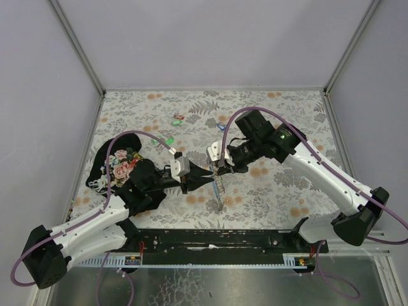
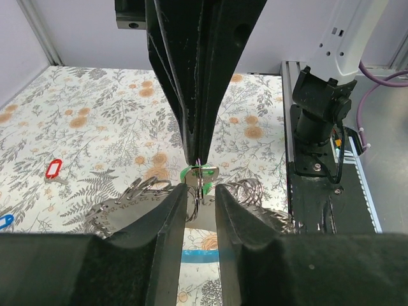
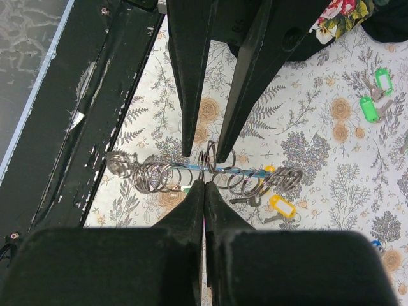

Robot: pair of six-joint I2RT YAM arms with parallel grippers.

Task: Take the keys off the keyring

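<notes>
Keyring (image 2: 124,210): floppy grey strap, blue section; keys (image 2: 188,172): small green tag.

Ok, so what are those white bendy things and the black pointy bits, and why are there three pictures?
The white things are two robot arms bolted to a flowery table. One picture looks down from above; the other two come from a camera on each wrist, so the black points are fingers up close. The left end effector seems to grip the keyring, a floppy grey strap with metal rings. The right end effector is shut, its tips at a thin ring by the green key tag. Lying around: loose green tags, a red tag, a blue tag, a yellow tag and a black flowery cloth.
</notes>
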